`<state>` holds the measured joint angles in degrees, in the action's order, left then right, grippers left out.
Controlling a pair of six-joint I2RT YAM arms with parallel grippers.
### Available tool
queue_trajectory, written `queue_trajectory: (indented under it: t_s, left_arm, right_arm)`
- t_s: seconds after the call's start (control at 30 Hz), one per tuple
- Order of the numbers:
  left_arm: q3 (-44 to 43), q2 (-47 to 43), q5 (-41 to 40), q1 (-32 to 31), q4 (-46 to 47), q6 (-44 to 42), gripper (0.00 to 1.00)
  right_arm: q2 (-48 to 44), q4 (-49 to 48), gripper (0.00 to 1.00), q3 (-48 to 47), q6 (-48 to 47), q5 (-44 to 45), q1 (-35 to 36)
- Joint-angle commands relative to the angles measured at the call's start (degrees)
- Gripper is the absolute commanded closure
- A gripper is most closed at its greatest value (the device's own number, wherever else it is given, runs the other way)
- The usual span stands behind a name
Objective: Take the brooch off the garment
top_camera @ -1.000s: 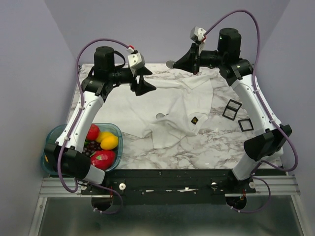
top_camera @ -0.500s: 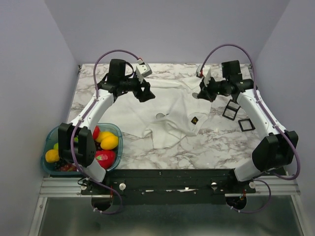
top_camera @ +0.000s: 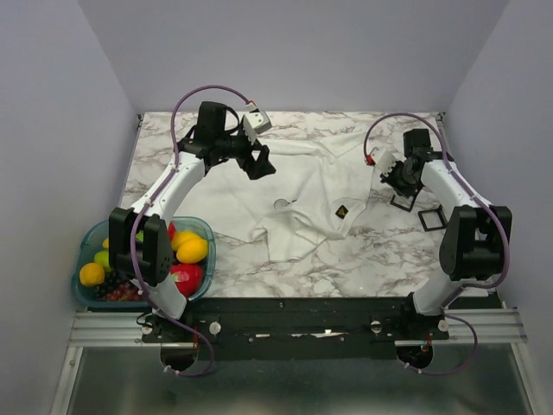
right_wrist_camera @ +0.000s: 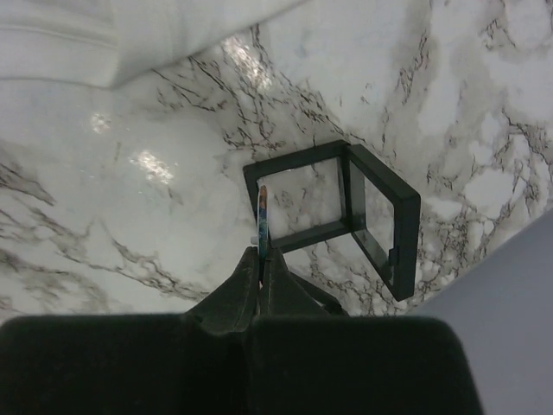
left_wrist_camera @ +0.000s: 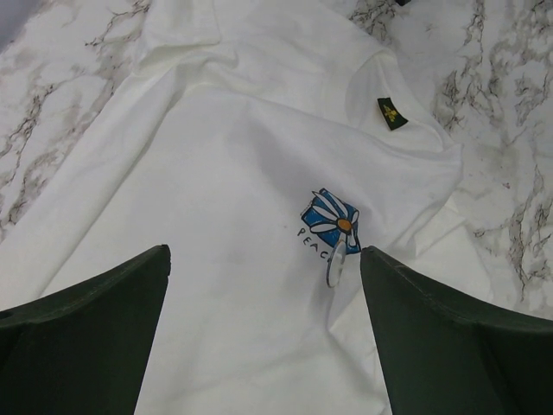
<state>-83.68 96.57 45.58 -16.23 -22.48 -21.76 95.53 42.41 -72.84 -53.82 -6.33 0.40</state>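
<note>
Brooch shows edge-on, pinched in your tightly closed right gripper, over the black frame's rim. Your left gripper hangs spread wide, holding nothing, above the flat shirt.

A white marble-patterned tabletop with grey veins fills the middle of the room. Plain pale lavender walls close it in: one behind its far edge, one along its left side, one along its right. A ribbed aluminium rail runs along its near edge, with a dull grey metal surface beyond. Soft bright glare patches lie on the glossy marble.
</note>
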Motion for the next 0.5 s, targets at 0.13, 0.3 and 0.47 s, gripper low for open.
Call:
queue_trajectory:
  t_s: [0.13, 0.3, 0.47]
  left_arm:
    - [-1.4, 0.1, -0.8, -0.6, -0.5, 0.8, 0.01]
    - [-1.7, 0.3, -0.7, -0.9, -0.8, 1.1, 0.01]
    - [-2.8, 1.3, -0.2, -1.0, -1.1, 1.6, 0.01]
  right_arm:
    - [3.1, -5.9, 0.99, 2.0, -4.9, 12.4, -1.6]
    - [2.9, -6.2, 1.00, 3.5, -5.9, 15.2, -1.9]
    - [0.2, -7.3, 1.00, 9.1, -8.9, 19.5, -4.1]
